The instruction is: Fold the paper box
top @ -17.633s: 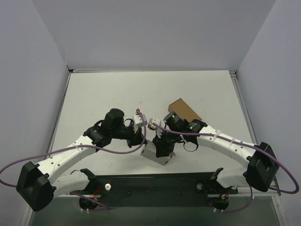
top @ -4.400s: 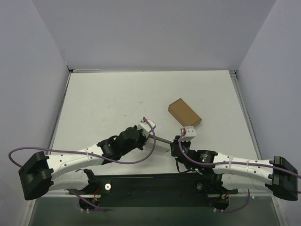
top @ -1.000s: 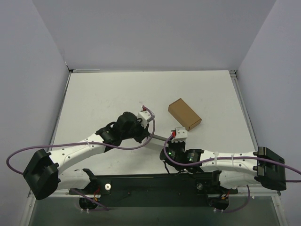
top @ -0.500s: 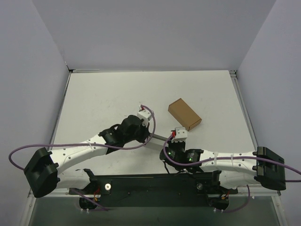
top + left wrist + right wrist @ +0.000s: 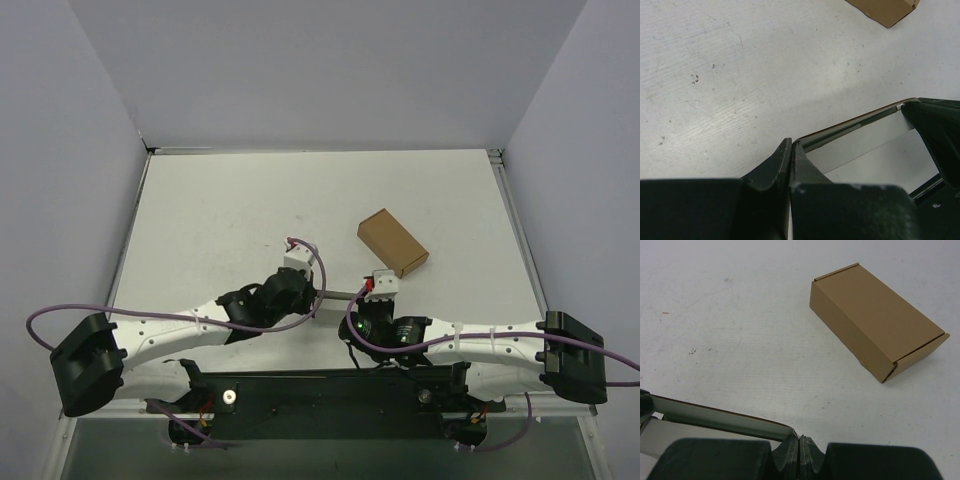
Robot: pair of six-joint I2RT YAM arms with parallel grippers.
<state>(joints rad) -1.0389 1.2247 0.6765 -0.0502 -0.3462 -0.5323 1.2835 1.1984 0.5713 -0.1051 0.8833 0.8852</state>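
Observation:
The paper box (image 5: 865, 145) is a thin white card blank with a brown edge, held low over the table between both arms and seen as a grey strip (image 5: 338, 296) from above. My left gripper (image 5: 791, 144) is shut on its left corner. My right gripper (image 5: 799, 440) is shut on the opposite end, where a raised flap (image 5: 715, 417) runs off to the left. Most of the blank is hidden under the two wrists in the top view.
A small closed brown cardboard box (image 5: 392, 242) lies on the white table (image 5: 220, 210) just beyond the grippers, also seen as the brown box (image 5: 875, 325) in the right wrist view. Grey walls surround the table; the arm bases sit along the near edge.
My left arm has moved lower at the paper box, and its jaws have closed on the card. The right arm has also moved; the brown box has not moved.

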